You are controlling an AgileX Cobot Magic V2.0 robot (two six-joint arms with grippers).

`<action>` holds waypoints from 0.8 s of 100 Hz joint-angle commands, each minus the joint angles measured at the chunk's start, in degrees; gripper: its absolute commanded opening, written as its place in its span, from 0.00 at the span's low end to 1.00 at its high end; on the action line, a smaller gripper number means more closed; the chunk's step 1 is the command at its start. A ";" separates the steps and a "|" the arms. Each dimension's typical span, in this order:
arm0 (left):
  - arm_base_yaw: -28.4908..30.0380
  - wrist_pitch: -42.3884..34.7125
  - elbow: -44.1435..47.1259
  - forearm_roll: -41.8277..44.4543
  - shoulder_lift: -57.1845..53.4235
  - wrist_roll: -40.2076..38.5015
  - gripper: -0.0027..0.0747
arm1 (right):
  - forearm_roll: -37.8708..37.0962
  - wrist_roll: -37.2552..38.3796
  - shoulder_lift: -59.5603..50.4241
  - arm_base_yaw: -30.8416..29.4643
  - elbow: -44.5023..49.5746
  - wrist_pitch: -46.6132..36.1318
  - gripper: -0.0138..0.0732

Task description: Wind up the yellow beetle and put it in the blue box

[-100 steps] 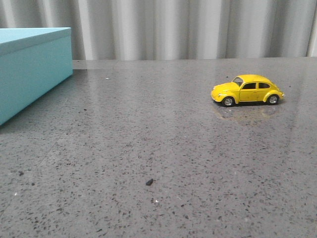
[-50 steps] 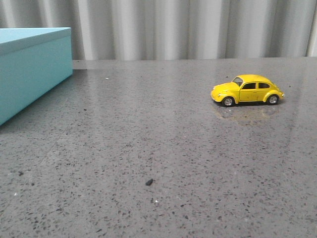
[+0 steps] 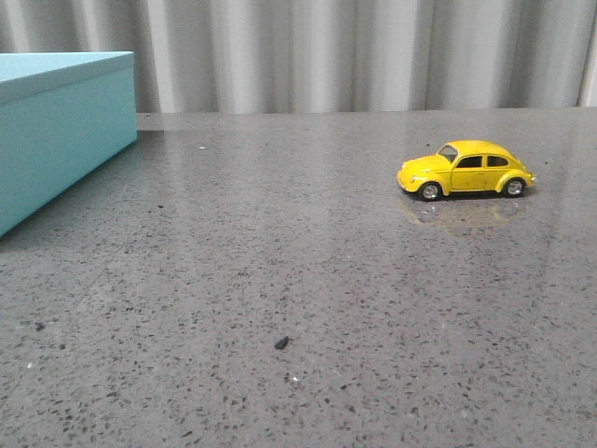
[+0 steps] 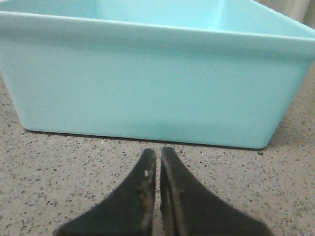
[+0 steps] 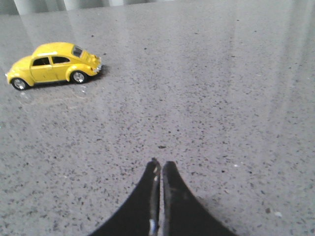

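Note:
The yellow beetle [image 3: 465, 169] stands on its wheels on the grey table at the right, side on, nose to the left. It also shows in the right wrist view [image 5: 53, 65]. The blue box [image 3: 58, 127] stands at the far left; in the front view only its closed-looking top and side show. In the left wrist view the blue box [image 4: 147, 83] fills the frame and its top is open. My left gripper [image 4: 158, 151] is shut and empty, just short of the box wall. My right gripper [image 5: 161, 163] is shut and empty, well apart from the beetle. Neither arm shows in the front view.
The grey speckled table [image 3: 280, 271] runs back to a pale pleated curtain [image 3: 354, 51]. A small dark speck [image 3: 281, 343] lies on the table near the front middle.

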 commanded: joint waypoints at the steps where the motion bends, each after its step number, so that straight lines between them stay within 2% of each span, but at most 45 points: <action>1: 0.17 -4.94 1.48 -0.65 -1.85 -0.55 0.01 | 1.20 -0.47 -1.21 -0.36 1.36 -5.39 0.09; 32: 0.17 -5.06 1.48 -1.42 -1.85 -0.55 0.01 | 3.88 -0.37 -1.21 -0.36 1.36 -7.11 0.09; 66: 0.17 -6.47 1.48 -1.42 -1.85 -0.55 0.01 | 1.71 -0.37 -1.21 -0.36 1.36 -6.40 0.09; 80: 0.17 -11.44 1.48 -1.60 -1.85 -0.55 0.01 | 1.37 -0.37 -1.21 -0.36 1.36 -7.55 0.09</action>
